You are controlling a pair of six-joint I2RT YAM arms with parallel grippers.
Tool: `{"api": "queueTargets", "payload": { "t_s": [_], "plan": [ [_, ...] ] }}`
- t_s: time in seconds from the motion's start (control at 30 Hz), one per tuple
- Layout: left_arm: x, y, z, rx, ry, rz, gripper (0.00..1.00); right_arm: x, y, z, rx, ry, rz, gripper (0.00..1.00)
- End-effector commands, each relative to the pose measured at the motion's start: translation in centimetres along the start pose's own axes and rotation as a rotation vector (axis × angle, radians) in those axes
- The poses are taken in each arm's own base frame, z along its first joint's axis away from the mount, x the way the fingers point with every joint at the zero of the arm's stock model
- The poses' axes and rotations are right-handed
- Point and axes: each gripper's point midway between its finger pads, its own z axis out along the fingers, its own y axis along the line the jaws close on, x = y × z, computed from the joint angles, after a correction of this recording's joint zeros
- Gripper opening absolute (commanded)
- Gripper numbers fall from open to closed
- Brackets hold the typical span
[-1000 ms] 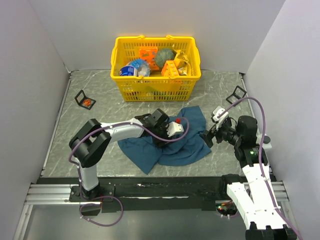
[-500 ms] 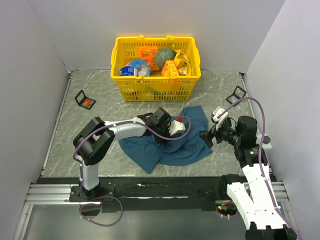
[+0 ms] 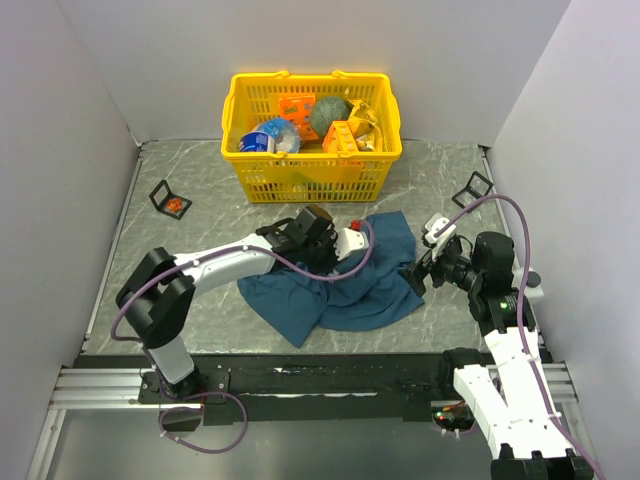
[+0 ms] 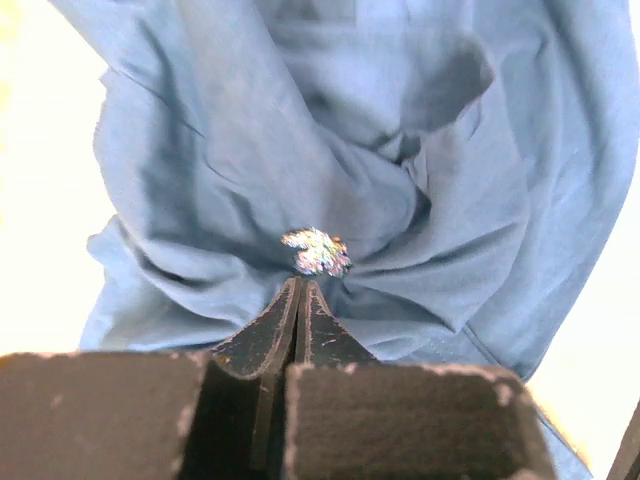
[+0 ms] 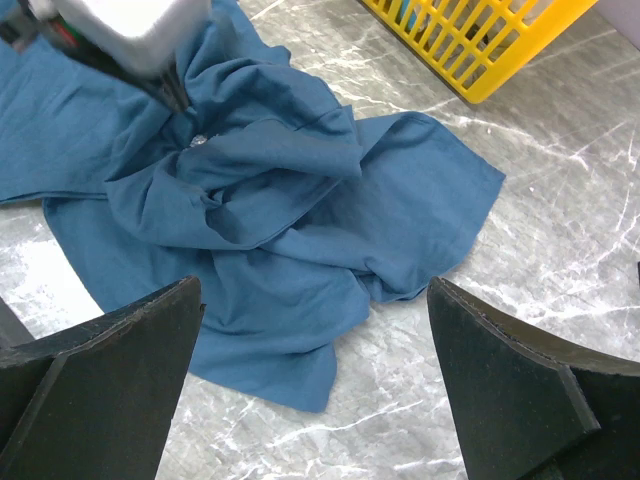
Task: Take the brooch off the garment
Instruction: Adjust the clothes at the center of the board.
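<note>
The brooch is seen on the soft garment, just beyond the left fingers, pressed together; the right fingers are spread wide, empty. It is judged light, rigid; its rim should be pinched.

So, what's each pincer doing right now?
Left pincer: closed, tips above the brooch; not gripping it, grip on the garment unclear.
Right pincer: open, holding nothing.

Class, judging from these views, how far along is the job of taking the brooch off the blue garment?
Done: the left gripper is over the brooch, jaws shut, tips clear of it. In hand: not the brooch; whether the left gripper grips the garment is unclear. Left: the brooch sits on the garment and must be pulled free. The right gripper is open, holding nothing.
</note>
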Motion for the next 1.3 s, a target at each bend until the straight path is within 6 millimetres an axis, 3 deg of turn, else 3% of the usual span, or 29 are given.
{"api": "queueTargets", "payload": {
  "t_s": [0.0, 0.1, 0.3, 0.93, 1.07, 1.2, 1.27],
  "plan": [
    [-1.6, 0.2, -0.7, -0.008, -0.046, 0.025, 0.16, -0.4, 0.2, -0.1, -0.01, -0.018, -0.014, 1.0],
    [-0.3, -0.8, 0.6, 0.05, -0.012, 0.011, 0.44, -0.5, 0.2, -0.2, -0.01, -0.022, -0.015, 1.0],
    [2.2, -1.6, 3.0, 0.117, 0.054, -0.021, 0.46, -0.6, 0.3, -0.3, -0.009, -0.023, -0.019, 1.0],
    [3.2, -2.4, 5.9, 0.25, 0.066, -0.103, 0.73, -0.5, 0.2, -0.2, -0.01, -0.018, -0.014, 1.0],
    [3.4, -2.4, 6.1, 0.284, 0.06, -0.14, 0.66, -0.5, 0.2, -0.2, -0.01, -0.018, -0.014, 1.0],
    [3.6, -2.0, 6.3, 0.319, 0.053, -0.179, 0.37, -0.4, 0.2, -0.2, -0.01, -0.016, -0.01, 1.0],
    [3.4, -1.9, 6.2, 0.321, 0.046, -0.188, 0.33, -0.4, 0.3, -0.2, -0.012, -0.017, -0.012, 1.0]
  ]
}}
